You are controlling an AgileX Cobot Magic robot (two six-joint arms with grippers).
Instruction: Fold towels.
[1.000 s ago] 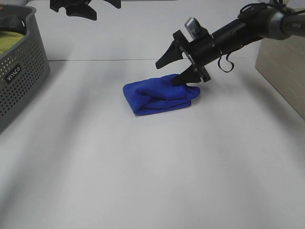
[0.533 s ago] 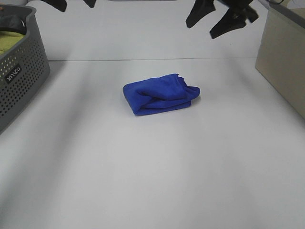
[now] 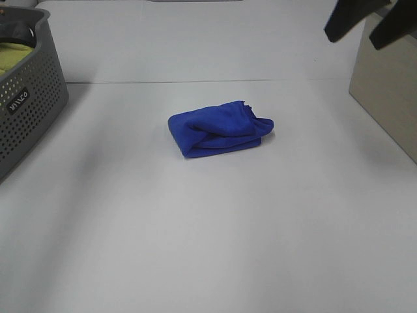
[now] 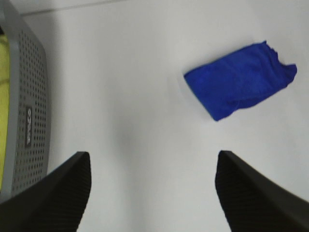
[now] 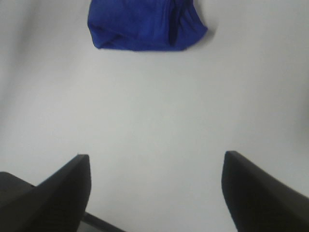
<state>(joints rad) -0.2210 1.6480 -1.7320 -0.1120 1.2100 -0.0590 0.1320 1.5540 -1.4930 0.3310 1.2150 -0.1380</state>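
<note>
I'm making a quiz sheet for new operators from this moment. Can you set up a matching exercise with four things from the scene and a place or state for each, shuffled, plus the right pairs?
Things:
1. blue towel
2. grey basket
3. right gripper
4. beige box

Places or states:
A. open, raised at the top right corner of the high view
B. folded in a bundle, lying alone mid-table
C. at the table's left edge, with something yellow inside
D. at the table's right edge

Pairs: 1-B, 2-C, 3-A, 4-D
</note>
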